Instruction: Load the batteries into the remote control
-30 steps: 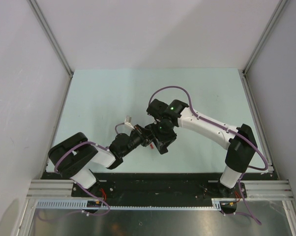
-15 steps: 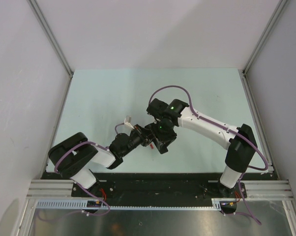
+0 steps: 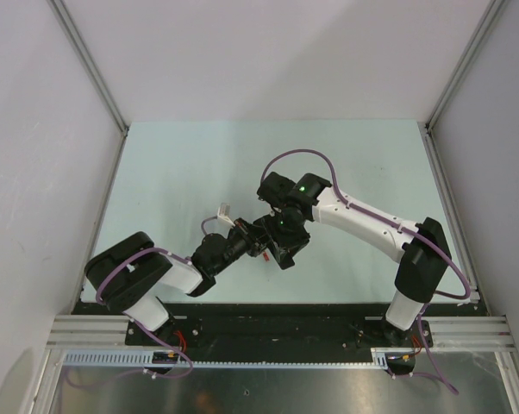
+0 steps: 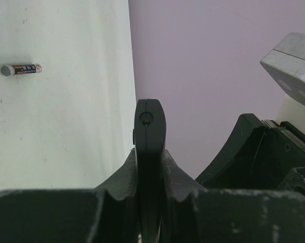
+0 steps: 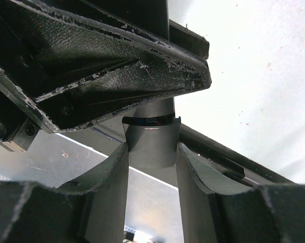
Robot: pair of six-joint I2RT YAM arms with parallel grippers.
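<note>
The remote control is held edge-on above the desk, clamped between the closed left jaws. A grey cylinder is gripped by the right jaws, just beside the left ones. An orange-and-black battery is seen lying on the desk, well apart.

Colours: desk and contents.
Desk pale mint green; remote control plain black; battery black and orange, grey end; cylinder grey, black band; arms white and black, cables purple; walls pale lilac.
</note>
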